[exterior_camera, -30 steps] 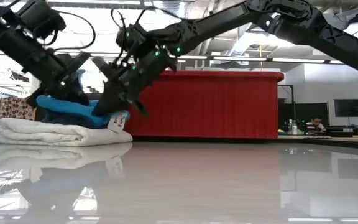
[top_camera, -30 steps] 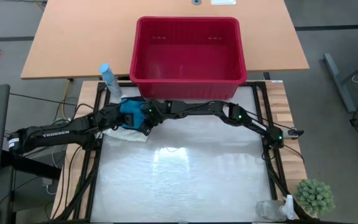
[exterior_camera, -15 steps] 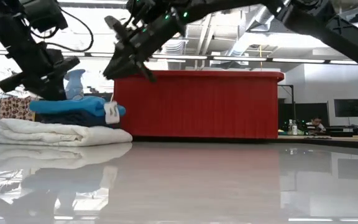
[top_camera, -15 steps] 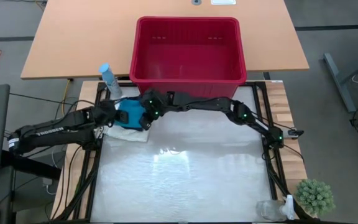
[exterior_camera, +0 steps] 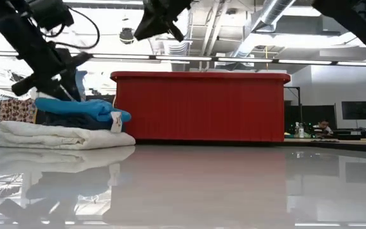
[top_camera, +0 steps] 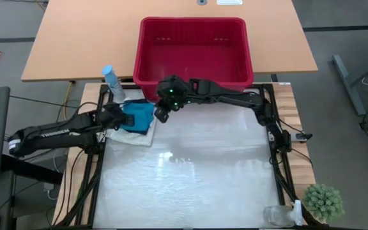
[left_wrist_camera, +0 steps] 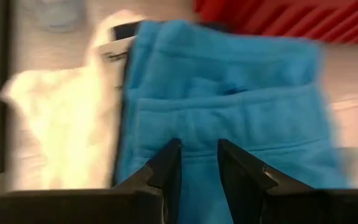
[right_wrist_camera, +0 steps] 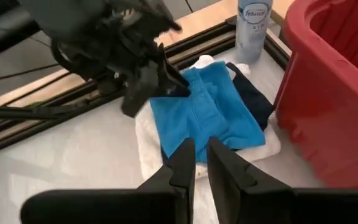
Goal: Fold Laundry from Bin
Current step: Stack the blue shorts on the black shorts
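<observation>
The laundry lies in a folded stack at the table's far left: a teal cloth [top_camera: 139,116] [right_wrist_camera: 204,112] on a navy one [right_wrist_camera: 253,93], on a white one [top_camera: 133,135] [exterior_camera: 56,135]. The red bin [top_camera: 193,76] stands just behind it. My left gripper [top_camera: 119,116] [left_wrist_camera: 199,162] hovers at the teal cloth's left edge, slanting down, its fingers a little apart with nothing between them. My right gripper [top_camera: 160,115] [right_wrist_camera: 201,155] hangs high above the stack's right side, showing a narrow gap and holding nothing.
A spray bottle [top_camera: 112,82] stands by the stack, at the bin's left corner. A small plant [top_camera: 324,201] and a clear container [top_camera: 276,214] sit at the near right corner. The white work surface [top_camera: 190,172] stretches from the stack to the near edge.
My right gripper has come off the teal cloth and risen high, drifting toward the bin. My left gripper has lifted off the stack and drawn back a little toward the table's left edge. The teal cloth, bunched under both grippers before, now lies flat on the stack.
</observation>
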Robot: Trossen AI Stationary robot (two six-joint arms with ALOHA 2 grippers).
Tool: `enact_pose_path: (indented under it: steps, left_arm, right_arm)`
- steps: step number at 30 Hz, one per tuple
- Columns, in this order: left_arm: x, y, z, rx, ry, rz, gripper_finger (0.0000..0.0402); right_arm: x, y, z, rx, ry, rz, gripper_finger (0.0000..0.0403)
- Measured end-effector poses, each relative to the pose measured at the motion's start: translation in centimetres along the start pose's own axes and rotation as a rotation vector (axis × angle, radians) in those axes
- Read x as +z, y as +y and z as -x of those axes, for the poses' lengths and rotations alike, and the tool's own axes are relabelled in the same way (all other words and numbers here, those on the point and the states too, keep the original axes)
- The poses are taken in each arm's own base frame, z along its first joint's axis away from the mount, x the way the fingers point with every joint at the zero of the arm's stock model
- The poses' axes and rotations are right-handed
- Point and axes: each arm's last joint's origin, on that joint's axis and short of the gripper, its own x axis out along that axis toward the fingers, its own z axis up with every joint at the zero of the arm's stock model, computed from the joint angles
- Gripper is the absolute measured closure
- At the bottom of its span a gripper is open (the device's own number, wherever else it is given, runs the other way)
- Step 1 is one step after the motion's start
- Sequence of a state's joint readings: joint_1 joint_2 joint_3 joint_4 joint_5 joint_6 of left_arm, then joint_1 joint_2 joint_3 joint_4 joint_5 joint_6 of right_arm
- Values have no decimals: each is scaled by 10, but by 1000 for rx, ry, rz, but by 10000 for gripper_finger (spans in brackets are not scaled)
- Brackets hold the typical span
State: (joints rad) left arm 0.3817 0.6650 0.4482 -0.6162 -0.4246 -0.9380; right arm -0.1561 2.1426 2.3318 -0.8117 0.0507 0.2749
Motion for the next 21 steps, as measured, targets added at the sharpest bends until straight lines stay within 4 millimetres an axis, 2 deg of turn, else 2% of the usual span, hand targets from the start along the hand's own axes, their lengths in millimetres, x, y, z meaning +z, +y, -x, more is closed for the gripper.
enact_pose_path:
  steps: [4, 7, 11, 14, 18, 21]
  left_arm:
    - [11, -8, 12, -110, -51, 49, 310]
    - [22, -12, 26, -166, -96, 28, 310]
    - [31, -12, 39, -141, -121, -30, 310]
    - [29, -6, 36, 8, -128, -37, 321]
    - [23, -6, 25, 131, -90, -66, 367]
    - [21, -10, 13, 188, -58, -108, 395]
  right_arm:
    - [-1, -4, -6, -8, -1, 10, 354]
    - [5, -6, -12, 63, -54, -30, 376]
    - [14, -8, -11, 157, -104, -49, 391]
    - [13, -10, -10, 155, -89, -54, 383]
    - [9, -8, -10, 152, -59, -53, 373]
    - [6, -4, -9, 153, -31, -57, 384]
